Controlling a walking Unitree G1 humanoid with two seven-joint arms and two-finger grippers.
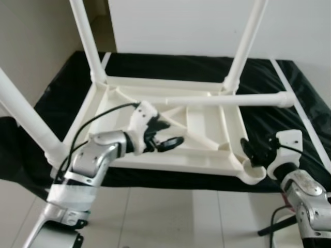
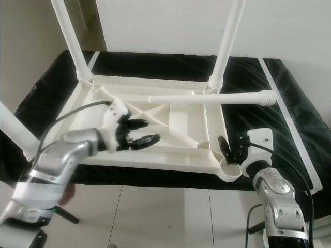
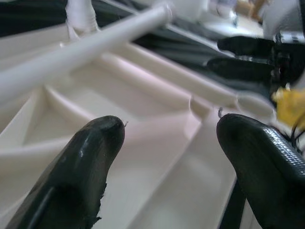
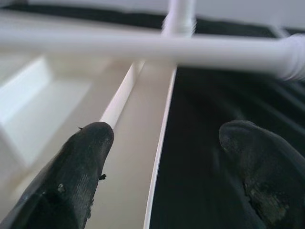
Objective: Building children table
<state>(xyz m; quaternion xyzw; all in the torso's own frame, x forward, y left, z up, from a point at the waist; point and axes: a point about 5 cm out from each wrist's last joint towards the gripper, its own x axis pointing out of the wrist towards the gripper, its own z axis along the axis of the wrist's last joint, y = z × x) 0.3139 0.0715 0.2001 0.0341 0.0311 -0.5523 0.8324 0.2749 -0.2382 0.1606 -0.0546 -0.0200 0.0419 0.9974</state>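
The white plastic tabletop [image 1: 170,132] lay upside down on a black cloth, its ribbed underside facing up. Three white legs stood upright in corner sockets: far left [image 1: 88,41], far right [image 1: 245,44] and near left [image 1: 26,121]. A fourth leg [image 1: 222,99] lay loose across the underside, its threaded end past the right rim. The near right socket [image 1: 253,173] was empty.

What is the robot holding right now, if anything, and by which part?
Nothing. Both tools are open and empty: the left tool hovers over the upturned white plastic table top, and the right tool sits by its near right corner socket.
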